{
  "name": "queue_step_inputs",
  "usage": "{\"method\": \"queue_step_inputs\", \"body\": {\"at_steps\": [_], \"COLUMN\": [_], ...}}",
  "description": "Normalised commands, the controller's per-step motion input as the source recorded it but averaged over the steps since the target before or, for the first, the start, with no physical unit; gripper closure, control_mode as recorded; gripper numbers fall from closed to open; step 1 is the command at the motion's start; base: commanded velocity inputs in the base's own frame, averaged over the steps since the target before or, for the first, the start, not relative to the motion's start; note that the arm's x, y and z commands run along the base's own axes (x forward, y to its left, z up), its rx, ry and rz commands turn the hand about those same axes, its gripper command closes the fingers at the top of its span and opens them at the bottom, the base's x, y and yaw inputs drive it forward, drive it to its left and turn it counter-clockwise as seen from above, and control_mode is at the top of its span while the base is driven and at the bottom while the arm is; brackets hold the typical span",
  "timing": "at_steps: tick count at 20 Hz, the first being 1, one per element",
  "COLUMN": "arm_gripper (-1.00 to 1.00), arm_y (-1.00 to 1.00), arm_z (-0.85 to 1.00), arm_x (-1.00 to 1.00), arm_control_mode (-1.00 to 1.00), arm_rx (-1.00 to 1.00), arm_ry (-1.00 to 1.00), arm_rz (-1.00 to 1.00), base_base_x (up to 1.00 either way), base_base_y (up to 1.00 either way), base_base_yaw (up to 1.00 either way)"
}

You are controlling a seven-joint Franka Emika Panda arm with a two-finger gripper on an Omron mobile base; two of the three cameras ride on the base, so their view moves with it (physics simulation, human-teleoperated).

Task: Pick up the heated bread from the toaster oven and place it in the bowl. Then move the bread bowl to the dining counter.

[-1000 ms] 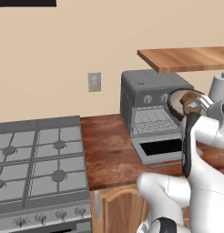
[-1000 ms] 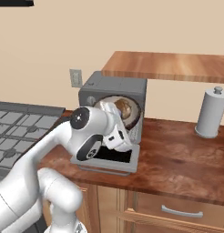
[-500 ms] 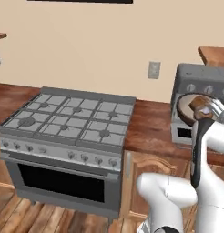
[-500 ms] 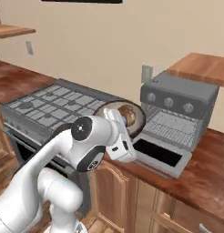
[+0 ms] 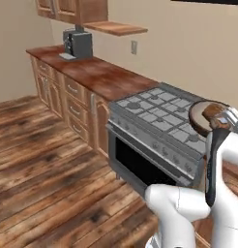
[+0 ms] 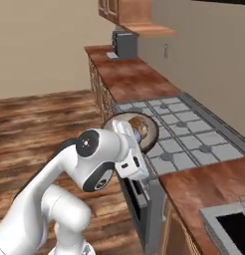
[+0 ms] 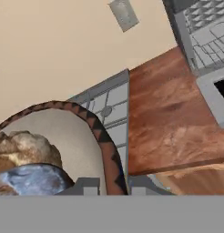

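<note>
You've got the bowl (image 7: 98, 132) pinched at its rim, fingers closed narrow on the near edge, so the gripper (image 6: 139, 144) carries it cantilevered from one side. The heated bread (image 7: 22, 148) sits inside the bowl, low against the wall nearest the fingers; in the right base view the bread shows as a brown lump against the paler inside. Landmark is the gas stove (image 5: 159, 121): the bowl hangs in the air over its near front corner, not touching the grates, tipped well off level, opening turned partly sideways. Judgement on handling: the bowl looks rigid and shallow, light, with a smooth rim, so a one-sided pinch can let it rotate in the jaws; the bread is loose, light, rounded, and can roll out over the low side if you tip further or stop hard. Keep the wrist steady, level the bowl if you can, and don't re-grip mid-air. If you must retake it, take the rim again on a set-down surface. Beyond the stove, the narrow counter (image 5: 99, 75) runs along the wall to a grey appliance (image 5: 77, 43) at the far end. The toaster oven (image 7: 200, 27) lies on the stove's other side.
</note>
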Motion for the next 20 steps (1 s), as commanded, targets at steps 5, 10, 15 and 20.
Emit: {"method": "queue_step_inputs", "body": {"at_steps": [5, 10, 15, 20], "arm_gripper": [1.0, 1.0, 1.0, 1.0], "arm_y": [0.0, 0.0, 0.0, 0.0], "arm_z": [0.0, 0.0, 0.0, 0.0], "arm_x": [0.0, 0.0, 0.0, 0.0], "arm_control_mode": [1.0, 1.0, 1.0, 1.0], "arm_rx": [0.0, 0.0, 0.0, 0.0], "arm_ry": [0.0, 0.0, 0.0, 0.0], "arm_rz": [0.0, 0.0, 0.0, 0.0], "base_base_x": [0.0, 0.0, 0.05, 0.71], "base_base_y": [0.0, 0.0, 0.0, -0.22], "base_base_yaw": [1.0, 1.0, 0.99, 0.75]}}
